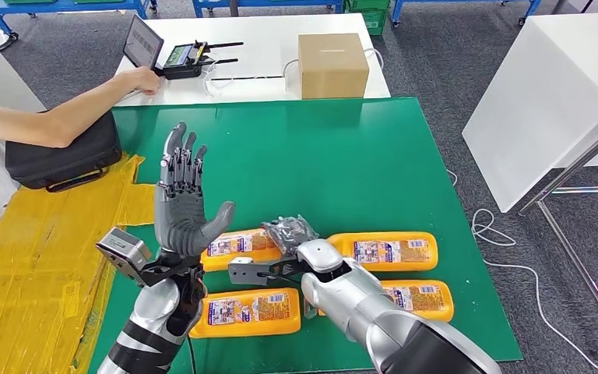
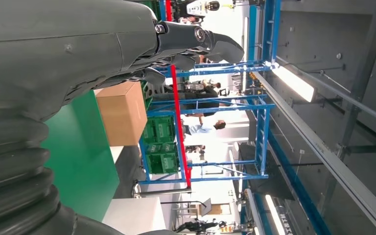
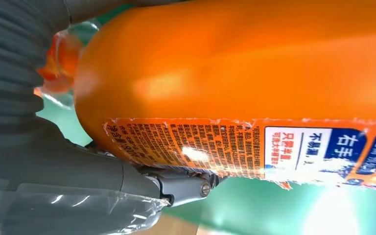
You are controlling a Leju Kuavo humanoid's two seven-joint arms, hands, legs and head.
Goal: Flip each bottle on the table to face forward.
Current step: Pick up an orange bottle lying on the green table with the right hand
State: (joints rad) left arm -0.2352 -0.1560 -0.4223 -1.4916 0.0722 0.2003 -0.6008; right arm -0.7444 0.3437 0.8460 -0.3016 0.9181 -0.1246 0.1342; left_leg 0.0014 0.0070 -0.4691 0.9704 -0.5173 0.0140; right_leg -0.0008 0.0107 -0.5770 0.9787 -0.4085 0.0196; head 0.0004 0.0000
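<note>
On the green mat (image 1: 405,156) I see four orange bottles lying flat in two rows. My right hand (image 1: 290,234) rests on the back-left bottle (image 1: 237,248), fingers curled around it, as the right wrist view shows. My left hand (image 1: 183,199) is raised, fingers spread, holding nothing.

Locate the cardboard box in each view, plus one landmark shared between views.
Head view: cardboard box on the white table beyond the green mat, top centre.
Left wrist view: same box left of centre, at the mat's edge.
Right wrist view: not in it.
Shared landmark: the green mat.
</note>
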